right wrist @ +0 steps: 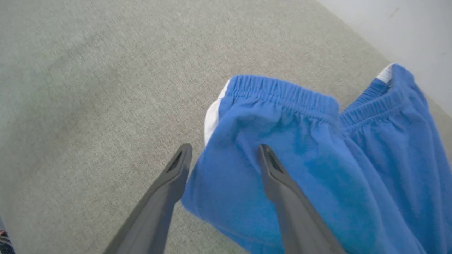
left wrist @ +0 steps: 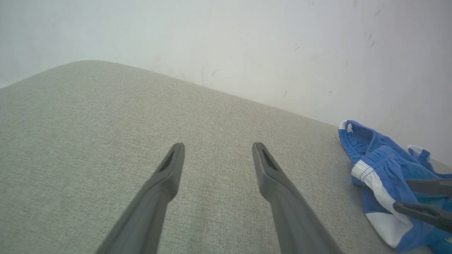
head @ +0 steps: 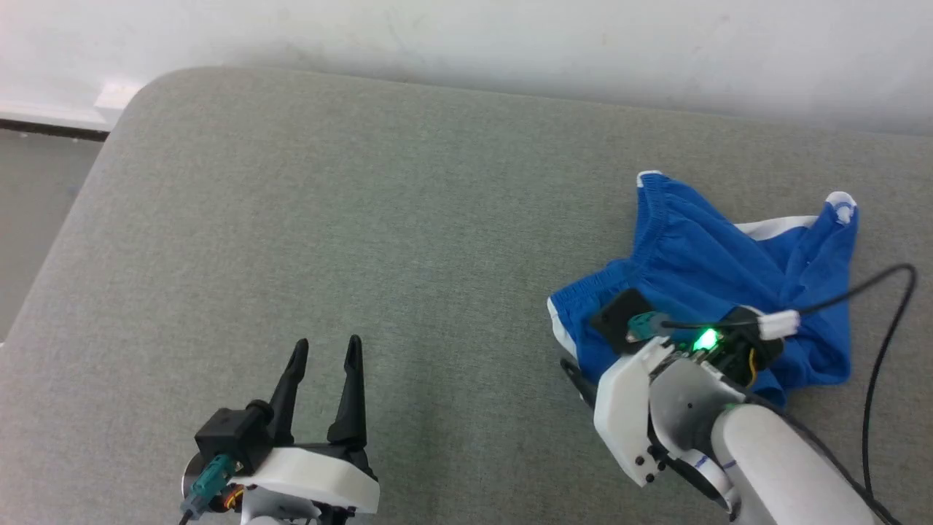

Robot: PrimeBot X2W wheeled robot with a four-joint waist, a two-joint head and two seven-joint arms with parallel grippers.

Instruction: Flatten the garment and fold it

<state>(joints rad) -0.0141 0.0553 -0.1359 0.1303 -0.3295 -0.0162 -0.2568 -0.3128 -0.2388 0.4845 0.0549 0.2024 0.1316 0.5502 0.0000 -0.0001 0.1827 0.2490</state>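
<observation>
The blue shorts [head: 700, 270] lay bunched at the bench's [head: 364, 219] right side, the right end effector [right wrist: 224, 152] spread wide astride their edge, probably for a flattening pull, the left end effector [head: 326, 350] hovering wide open over the bench's bare near left.

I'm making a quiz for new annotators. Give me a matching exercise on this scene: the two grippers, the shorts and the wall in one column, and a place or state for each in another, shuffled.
1 left gripper
2 right gripper
3 shorts
4 wall

a crumpled, on the right of the grey surface
b open, at the edge of the shorts
c white, behind the surface
d open, over bare surface

Pairs: 1-d, 2-b, 3-a, 4-c
</observation>
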